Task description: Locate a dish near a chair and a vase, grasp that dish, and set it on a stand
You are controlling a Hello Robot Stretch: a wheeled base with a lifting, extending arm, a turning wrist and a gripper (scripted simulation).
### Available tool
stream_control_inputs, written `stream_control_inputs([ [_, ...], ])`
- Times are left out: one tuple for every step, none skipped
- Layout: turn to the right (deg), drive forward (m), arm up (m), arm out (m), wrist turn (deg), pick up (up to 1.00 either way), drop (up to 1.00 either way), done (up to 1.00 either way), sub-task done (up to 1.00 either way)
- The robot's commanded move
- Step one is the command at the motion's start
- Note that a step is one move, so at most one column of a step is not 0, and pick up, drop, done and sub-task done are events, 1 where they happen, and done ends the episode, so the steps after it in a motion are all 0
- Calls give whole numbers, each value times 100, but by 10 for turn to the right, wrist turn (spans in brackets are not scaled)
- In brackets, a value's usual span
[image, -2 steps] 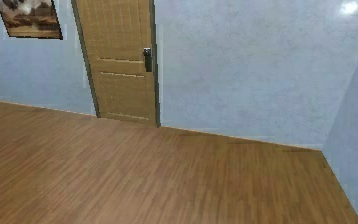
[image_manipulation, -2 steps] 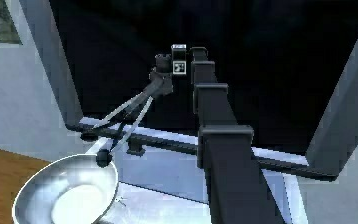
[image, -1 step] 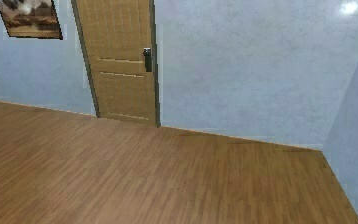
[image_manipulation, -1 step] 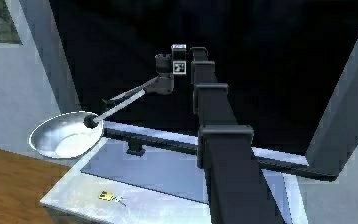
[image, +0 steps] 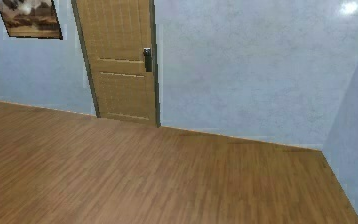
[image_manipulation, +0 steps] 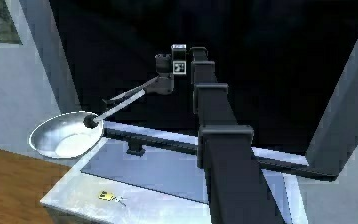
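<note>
In the arm side view the dark arm rises from the bottom edge, with two white marked squares at its far end. The gripper reaches down to the left from there. A shallow silvery dish hangs at the fingers' end, clear of the surfaces below, so the gripper holds the dish. Below and to the right lies a flat grey top with a small yellow item on it.
The forward view has a wooden door in a pale blue wall, a framed picture at the upper left, and open wood floor. In the arm side view a dark opening stands behind the arm.
</note>
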Motion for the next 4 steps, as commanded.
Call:
stream_control_inputs([
  [0, 0, 0, 0, 450, 0, 0, 0, 0],
  [0, 0, 0, 0, 0, 0, 100, 0, 0],
  [0, 0, 0, -10, 0, 0, 0, 0, 0],
  [0, 0, 0, 0, 0, 0, 0, 100, 0],
])
